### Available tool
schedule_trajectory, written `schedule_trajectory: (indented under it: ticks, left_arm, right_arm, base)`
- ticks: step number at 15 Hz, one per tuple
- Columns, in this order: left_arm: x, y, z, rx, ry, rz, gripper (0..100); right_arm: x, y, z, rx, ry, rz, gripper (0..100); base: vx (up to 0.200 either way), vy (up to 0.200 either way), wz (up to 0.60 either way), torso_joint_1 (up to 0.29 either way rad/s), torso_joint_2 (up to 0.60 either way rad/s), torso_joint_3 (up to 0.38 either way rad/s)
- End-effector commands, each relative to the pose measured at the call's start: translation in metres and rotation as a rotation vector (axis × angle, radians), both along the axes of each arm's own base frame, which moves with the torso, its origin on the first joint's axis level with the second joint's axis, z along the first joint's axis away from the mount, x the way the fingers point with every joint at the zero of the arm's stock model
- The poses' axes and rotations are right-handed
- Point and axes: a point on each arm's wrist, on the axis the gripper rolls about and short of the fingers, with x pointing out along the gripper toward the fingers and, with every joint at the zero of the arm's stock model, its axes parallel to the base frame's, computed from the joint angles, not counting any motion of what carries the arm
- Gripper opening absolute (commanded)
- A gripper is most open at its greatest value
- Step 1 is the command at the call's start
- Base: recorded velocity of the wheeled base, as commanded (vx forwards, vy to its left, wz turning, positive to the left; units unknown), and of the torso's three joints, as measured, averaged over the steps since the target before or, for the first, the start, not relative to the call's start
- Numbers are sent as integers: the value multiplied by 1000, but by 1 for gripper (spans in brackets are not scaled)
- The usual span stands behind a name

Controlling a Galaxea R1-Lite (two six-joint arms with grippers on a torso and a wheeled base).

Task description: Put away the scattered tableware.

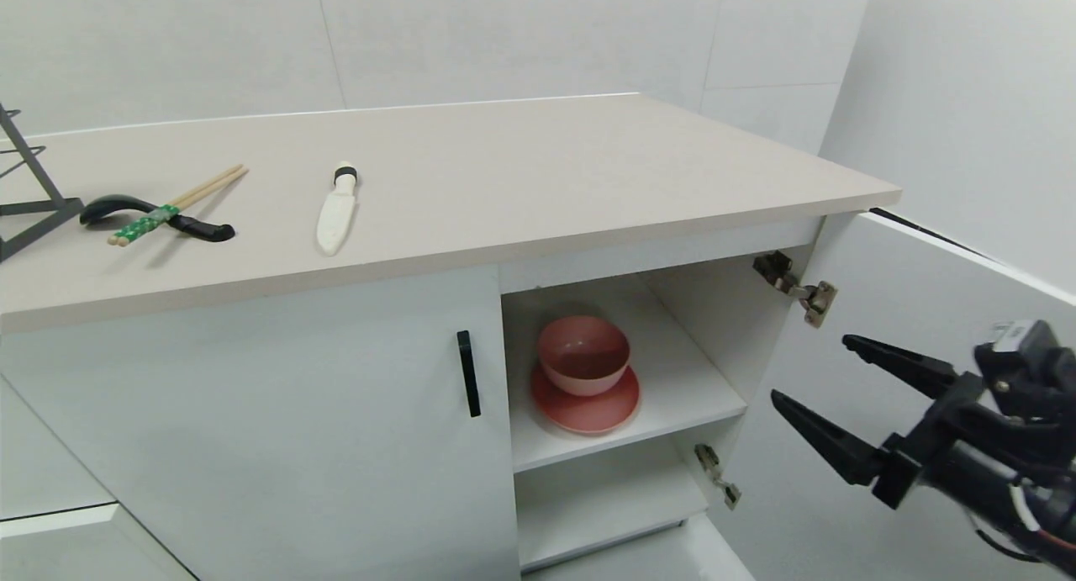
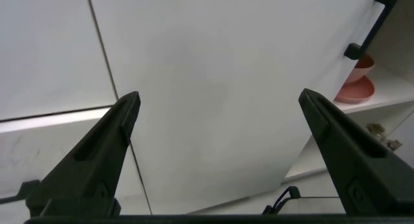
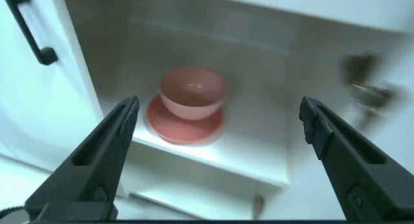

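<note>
Right gripper [image 1: 809, 367], in our head view, hangs spread and empty beside the open cabinet door [image 1: 925, 295]. Inside, a pink bowl [image 1: 582, 354] sits on a pink plate [image 1: 588, 413] on the upper shelf. Chopsticks [image 1: 176, 204], a black spoon [image 1: 109, 204] and a white knife [image 1: 338, 208] lie on the countertop [image 1: 546, 169].

Our left wrist view shows the left gripper [image 2: 218, 98] spread and empty, facing the closed door [image 2: 213, 56].

Our right wrist view looks between its spread fingers at the bowl and plate.

We judge the countertop pieces come next, which calls for a reach up.

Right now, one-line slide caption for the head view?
Open right end effector hovers by the open cabinet holding a pink bowl on a pink plate; chopsticks, spoon and knife lie on the countertop.
</note>
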Motion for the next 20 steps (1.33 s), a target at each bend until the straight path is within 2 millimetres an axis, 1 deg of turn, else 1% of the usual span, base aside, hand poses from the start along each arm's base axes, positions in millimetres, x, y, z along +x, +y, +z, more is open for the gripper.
schedule_trajectory:
  ticks: [1,3,4,5,6,7,8,9,11,12,14,16,17,19,20]
  left_arm:
    - [0,0,0,-4,3,0,100]
    - [0,0,0,-7,4,0,100]
    - [0,0,0,-7,4,2,100]
    - [0,0,0,-5,4,0,100]
    - [0,0,0,-7,4,0,100]
    - [0,0,0,-7,2,2,100]
    - [0,0,0,-9,2,2,100]
    - [0,0,0,-7,2,2,100]
    - [0,0,0,-7,2,2,100]
    - [0,0,0,-9,2,2,100]
    - [0,0,0,-18,3,2,100]
    - [0,0,0,-30,3,2,100]
    - [0,0,0,-28,5,2,100]
    - [0,0,0,-28,3,2,100]
    - [0,0,0,-25,4,2,100]
  right_arm:
    - [-46,-27,22,37,-96,-65,100]
    - [-61,-38,12,-2,9,-122,100]
    - [-81,-46,10,-2,7,-157,100]
    - [-96,-52,9,7,-19,-182,100]
    - [-106,-55,7,11,-34,-209,100]
    - [-122,-61,1,16,-43,-292,100]
    - [-131,-63,-2,22,-61,-344,100]
    - [-145,-65,-4,34,-116,-420,100]
    - [-166,-63,-13,48,-196,-481,100]
    - [-173,-63,-21,47,-205,-497,100]
    - [-171,-63,-26,87,-180,-487,100]
    - [-171,-60,-31,160,-102,-374,100]
    - [-171,-59,-32,232,-54,-290,100]
    - [-172,-58,-33,237,-26,-222,100]
    - [-173,-57,-30,235,-32,-167,100]
  base:
    - [-200,0,0,7,7,2]
    - [-200,0,0,2,0,7]
    - [-200,0,0,2,-7,7]
    - [-200,0,0,-2,7,2]
    - [-200,0,0,7,7,2]
    - [-200,0,0,-2,2,7]
    - [-200,0,0,2,7,2]
    - [0,0,0,0,0,0]
    - [0,0,0,0,0,0]
    - [0,0,0,0,0,0]
    - [0,0,0,0,0,0]
    - [0,0,0,0,0,0]
    - [0,0,0,0,0,0]
    - [0,0,0,0,0,0]
    - [0,0,0,0,0,0]
